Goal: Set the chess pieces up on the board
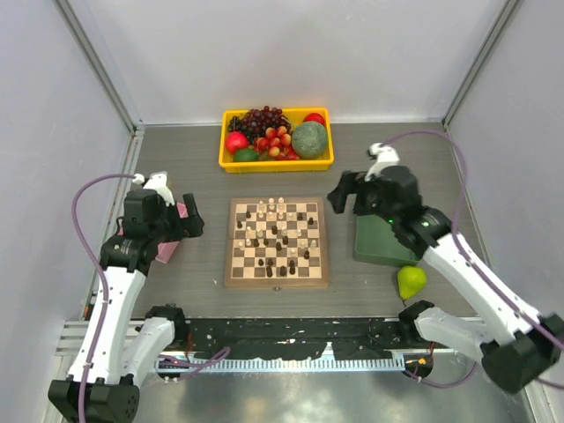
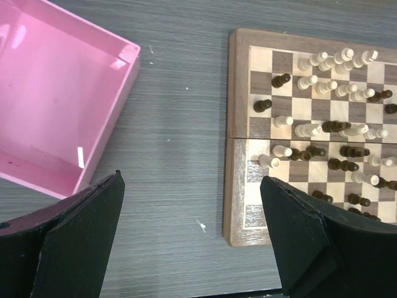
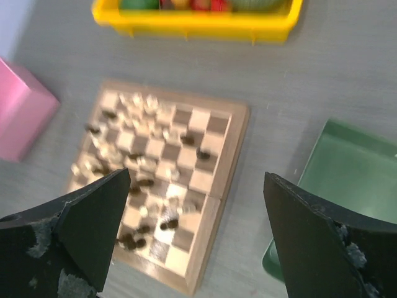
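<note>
from the top: one board (image 1: 277,241) sits mid table (image 1: 397,159), chess pieces (image 1: 280,231) mixed up all over it, too tiny to count. the left claw (image 1: 192,220) waits off its left edge; the right claw (image 1: 336,198) is closer, by its far right corner. both are spread wide, holding nothing. left wrist: board to the claw's right, one pink tray (image 2: 56,105) to its left. right wrist: board ahead and left, one green tray (image 3: 347,180) right.

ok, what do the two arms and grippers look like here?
The left arm and right arm have white links with black joints and bases. A purple cable loops along each. The left gripper and right gripper have broad black wedge-shaped fingers; the right's fingers are scuffed with pale flecks.
</note>
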{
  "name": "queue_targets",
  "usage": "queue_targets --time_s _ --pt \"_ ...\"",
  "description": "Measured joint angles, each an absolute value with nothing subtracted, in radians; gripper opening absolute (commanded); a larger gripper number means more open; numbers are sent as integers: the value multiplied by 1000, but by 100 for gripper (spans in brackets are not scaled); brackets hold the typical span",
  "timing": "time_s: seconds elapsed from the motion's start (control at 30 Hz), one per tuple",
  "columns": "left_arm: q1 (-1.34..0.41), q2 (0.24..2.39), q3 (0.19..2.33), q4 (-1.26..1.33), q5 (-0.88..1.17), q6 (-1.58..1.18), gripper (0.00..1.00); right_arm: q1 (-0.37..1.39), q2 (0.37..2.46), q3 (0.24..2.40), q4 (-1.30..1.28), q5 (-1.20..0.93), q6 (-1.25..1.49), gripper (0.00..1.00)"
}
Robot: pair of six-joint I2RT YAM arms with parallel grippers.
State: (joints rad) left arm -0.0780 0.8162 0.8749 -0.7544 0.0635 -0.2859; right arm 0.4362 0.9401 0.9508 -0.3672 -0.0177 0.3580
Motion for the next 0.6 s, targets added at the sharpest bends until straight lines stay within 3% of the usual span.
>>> queue_targets --time_s 0.27,0.47,0.6 --pt "-78 717 861 -810 25 -232 99 689 1192 959 -493 125 308 100" --pt "-78 665 851 -830 -2 -226 99 740 1195 943 -461 173 297 79" --pt "-78 636 848 -832 -39 -227 99 750 1195 912 -442 193 297 74"
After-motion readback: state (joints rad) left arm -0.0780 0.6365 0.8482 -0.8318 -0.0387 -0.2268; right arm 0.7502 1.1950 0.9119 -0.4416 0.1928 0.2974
